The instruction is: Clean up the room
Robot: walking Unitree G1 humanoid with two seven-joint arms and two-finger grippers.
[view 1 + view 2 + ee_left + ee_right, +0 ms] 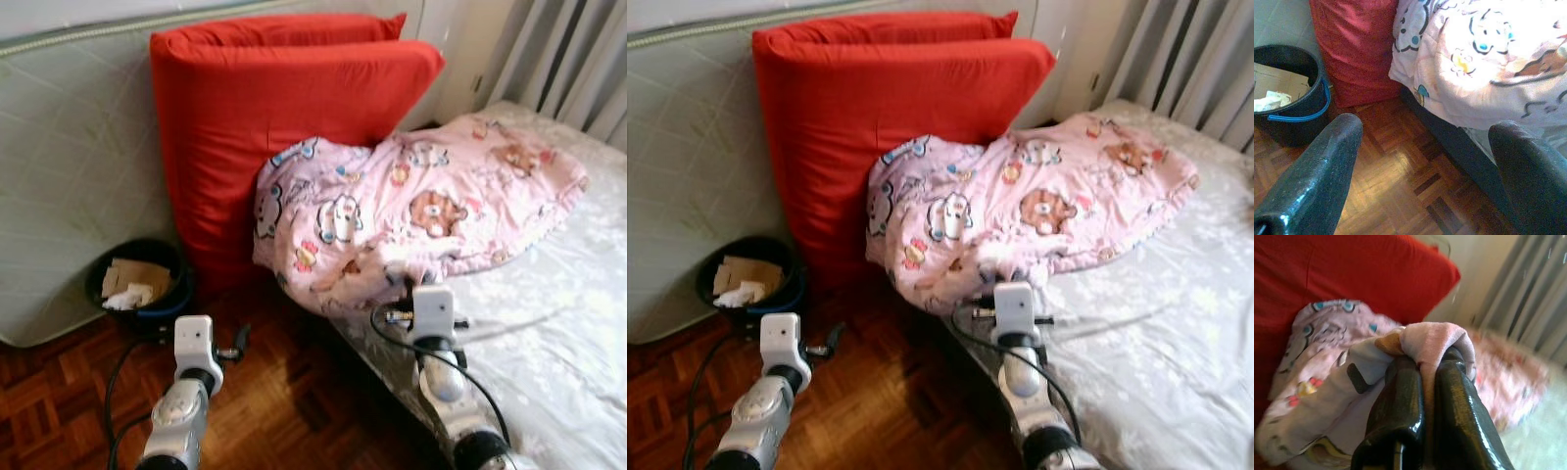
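A pink cartoon-print blanket (pixel 421 211) is heaped at the head end of the bed (pixel 549 333), with its lower edge hanging over the bed's side toward the parquet floor (pixel 274 411). A fold of this blanket is pinched between the fingers of the right gripper (pixel 1422 377), which are drawn together on the cloth at the bed's near edge. The left gripper (pixel 1425 161) is held above the floor beside the bed with its two fingers (pixel 1317 171) spread wide and nothing between them. A thick red folded mattress (pixel 284 127) is stood upright behind the blanket, leaned against a pale quilted mattress (pixel 78 166) set on its side. A black bucket (pixel 137 284) with a blue handle, holding cardboard and paper scraps, is placed on the floor just beside the red mattress. Grey curtains (pixel 568 59) are hung beyond the bed's far corner.
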